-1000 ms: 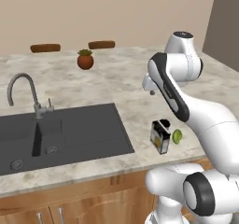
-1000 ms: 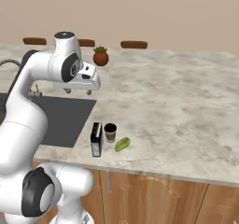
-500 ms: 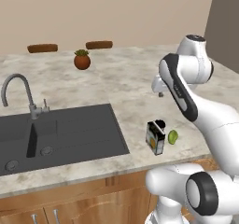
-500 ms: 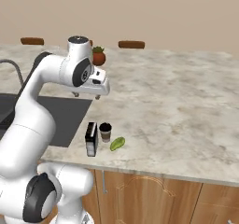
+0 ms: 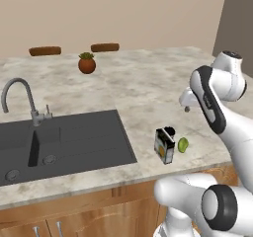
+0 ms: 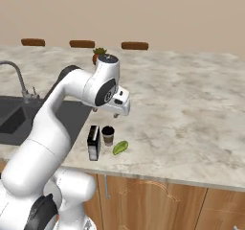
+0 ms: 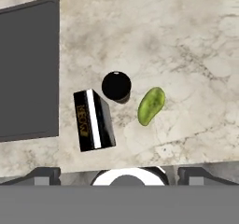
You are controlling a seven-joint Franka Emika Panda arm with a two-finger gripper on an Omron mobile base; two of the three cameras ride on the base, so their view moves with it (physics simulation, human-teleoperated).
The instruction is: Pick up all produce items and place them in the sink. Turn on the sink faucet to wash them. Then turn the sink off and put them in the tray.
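I am judging this the approach to the produce item [image 7: 151, 106]: coming straight down and closing across its narrow width, clear of the dark cup [image 7: 116, 85] at its 10 o'clock and the dark box [image 7: 94, 120] beyond. It is lying on the counter [image 7: 186, 45] near the front edge, well below my gripper [image 6: 105, 111], at roughly 1 o'clock from my fingertips in the hand view; my fingers are parted wide

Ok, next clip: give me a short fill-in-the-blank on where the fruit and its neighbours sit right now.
1. The green fruit lies on the ____, not in the sink.
2. The thing standing between the fruit and the dark box is a small dark ____.
3. The plant pot stands on the counter ____ the sink.

Missing words: counter; cup; behind
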